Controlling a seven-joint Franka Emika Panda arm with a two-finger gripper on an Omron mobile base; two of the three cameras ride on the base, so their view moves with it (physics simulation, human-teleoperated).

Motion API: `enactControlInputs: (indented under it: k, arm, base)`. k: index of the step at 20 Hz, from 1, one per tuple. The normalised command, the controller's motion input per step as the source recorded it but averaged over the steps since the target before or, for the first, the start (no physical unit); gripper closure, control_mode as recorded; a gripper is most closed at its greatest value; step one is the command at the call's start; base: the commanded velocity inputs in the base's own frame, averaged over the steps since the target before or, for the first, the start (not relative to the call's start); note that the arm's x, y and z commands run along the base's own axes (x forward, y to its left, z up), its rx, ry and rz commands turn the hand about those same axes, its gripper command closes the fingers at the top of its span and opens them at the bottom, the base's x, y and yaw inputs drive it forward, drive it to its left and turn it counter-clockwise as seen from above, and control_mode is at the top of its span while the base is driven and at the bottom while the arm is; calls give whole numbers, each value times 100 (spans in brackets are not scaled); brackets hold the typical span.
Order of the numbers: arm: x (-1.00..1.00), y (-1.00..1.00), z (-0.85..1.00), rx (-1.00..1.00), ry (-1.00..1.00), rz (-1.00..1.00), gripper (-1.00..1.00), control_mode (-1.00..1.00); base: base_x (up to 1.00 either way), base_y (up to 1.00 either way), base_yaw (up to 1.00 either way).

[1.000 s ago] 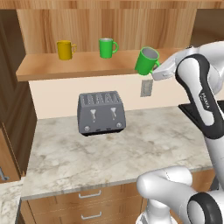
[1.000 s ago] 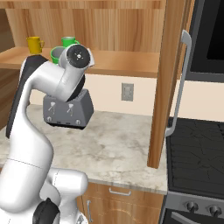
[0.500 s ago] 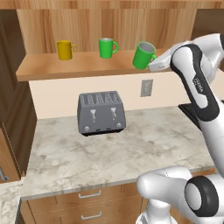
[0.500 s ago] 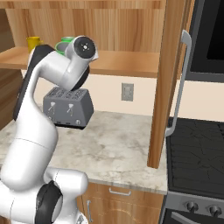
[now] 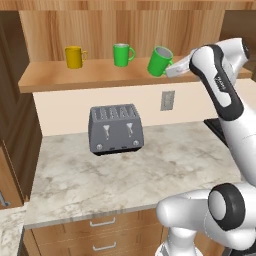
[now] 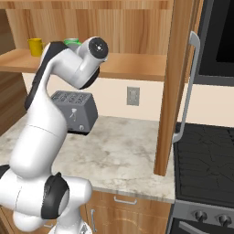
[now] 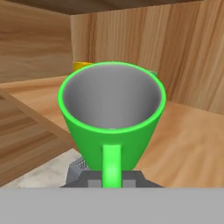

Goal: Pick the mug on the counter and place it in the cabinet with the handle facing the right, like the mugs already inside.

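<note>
The cabinet point(image 5: 100, 75) spans the wall above the counter point(image 5: 150, 170). On its shelf stand a yellow mug point(image 5: 74, 57) and a bright green mug point(image 5: 121, 54), upright and well apart, handles to the right. The toaster point(image 5: 115, 128) sits on the counter below.

The mug point(image 5: 159, 61) is in the air at the shelf's front edge, right of the bright green one, tilted with its mouth up and to the right. The gripper point(image 5: 175, 69) holds it from the right, fingers closed on it.

Risk, as I judge it: set down tilted, the mug could tip or roll off the edge; its handle point(image 7: 112, 164) may also end up facing wrong.
</note>
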Motion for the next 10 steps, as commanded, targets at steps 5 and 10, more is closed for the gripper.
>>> enactControlInputs:
  k: [5,10]
  arm:
    - [22,0,-1,2,3,4,100,-100]
    - [1,0,0,0,0,3,100,-100]
  base:
    - [0,0,0]
    - [0,0,0]
